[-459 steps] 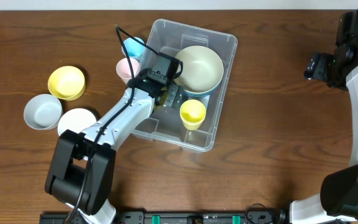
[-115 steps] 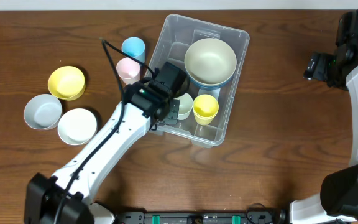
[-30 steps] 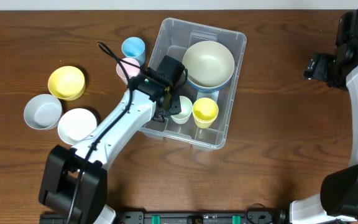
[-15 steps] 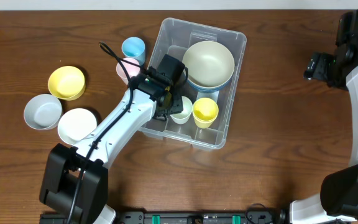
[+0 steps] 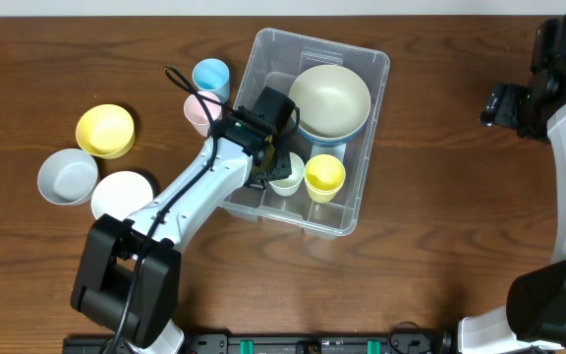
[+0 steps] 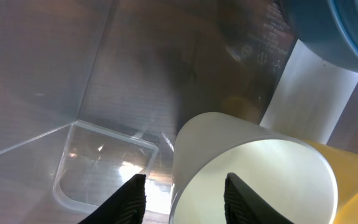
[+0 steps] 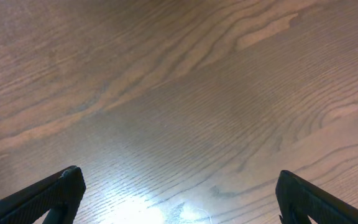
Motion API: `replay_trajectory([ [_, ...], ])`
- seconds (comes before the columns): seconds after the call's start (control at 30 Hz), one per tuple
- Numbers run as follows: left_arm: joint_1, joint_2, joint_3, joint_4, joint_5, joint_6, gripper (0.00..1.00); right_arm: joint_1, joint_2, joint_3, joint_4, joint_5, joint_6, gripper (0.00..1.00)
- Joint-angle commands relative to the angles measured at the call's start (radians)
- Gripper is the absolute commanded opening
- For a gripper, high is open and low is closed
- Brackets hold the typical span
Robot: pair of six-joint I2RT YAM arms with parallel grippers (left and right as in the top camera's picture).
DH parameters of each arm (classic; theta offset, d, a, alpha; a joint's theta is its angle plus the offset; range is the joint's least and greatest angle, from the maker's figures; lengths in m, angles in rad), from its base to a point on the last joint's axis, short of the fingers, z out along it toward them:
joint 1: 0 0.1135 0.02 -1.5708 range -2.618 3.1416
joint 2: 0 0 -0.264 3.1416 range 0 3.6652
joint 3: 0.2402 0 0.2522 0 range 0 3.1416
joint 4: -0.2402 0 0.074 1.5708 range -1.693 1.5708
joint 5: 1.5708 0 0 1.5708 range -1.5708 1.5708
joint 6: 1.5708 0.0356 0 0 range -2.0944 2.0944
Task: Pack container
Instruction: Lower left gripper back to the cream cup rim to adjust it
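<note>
— Where was the container (image 5: 373, 61)?

— Mid-bench (image 5: 440, 246), with a cream bowl (image 5: 330, 96), a yellow cup (image 5: 324, 175) and a pale cup (image 5: 286, 177) inside it.

— And the left pincer (image 5: 275, 167)?

— It was down inside the container, partly open. One finger was outside the pale cup's wall and one inside, and they were not clamped on it.

— The right pincer (image 7: 179, 199)?

— Spread wide above the bench at the far right, holding nothing. A blue cup (image 5: 210, 75) and a pink cup (image 5: 198, 106) stood just left of the container.
</note>
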Motion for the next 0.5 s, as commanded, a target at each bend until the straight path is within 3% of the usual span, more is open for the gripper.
replay_trajectory([
  [0.0,0.003,0.021,-0.010,-0.003,0.007,-0.005,0.41,-0.005,-0.016,0.013,0.000,0.000,0.016,0.99],
  [0.1,0.003,0.023,-0.011,-0.006,0.007,-0.005,0.41,-0.005,-0.016,0.013,0.000,0.000,0.016,0.99],
  [0.2,0.003,0.023,-0.011,-0.007,0.007,-0.005,0.28,-0.005,-0.016,0.013,0.000,0.000,0.016,0.99],
  [0.4,0.003,0.023,-0.011,-0.010,0.006,-0.004,0.26,-0.005,-0.016,0.013,0.000,0.000,0.016,0.99],
  [0.47,0.003,0.023,-0.011,-0.010,0.006,-0.004,0.20,-0.005,-0.016,0.013,0.000,0.000,0.016,0.99],
])
